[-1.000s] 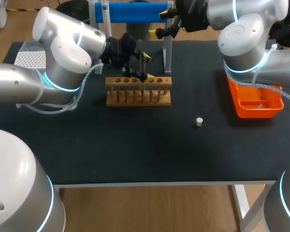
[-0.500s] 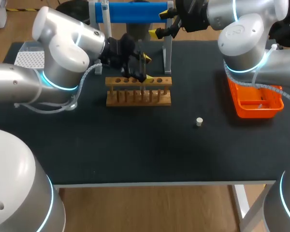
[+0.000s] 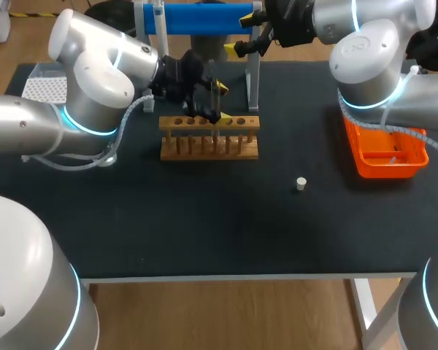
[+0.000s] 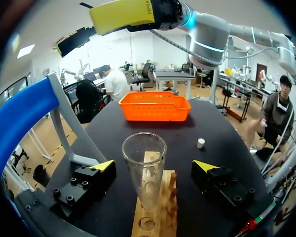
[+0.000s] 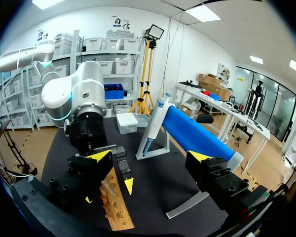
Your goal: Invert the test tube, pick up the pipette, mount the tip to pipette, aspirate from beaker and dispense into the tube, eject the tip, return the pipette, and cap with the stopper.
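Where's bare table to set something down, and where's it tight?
Free: the table's wide front strip, from the wooden rack to the near edge, bar the small stopper; also the gap between rack and orange basket. Crowded: the back, where the open left hand straddles the test tube over the rack, beside the pipette stand.

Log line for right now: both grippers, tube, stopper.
left gripper: open, straddling test tube | test tube: upright in rack | right gripper: open, near pipette stand | stopper: on table
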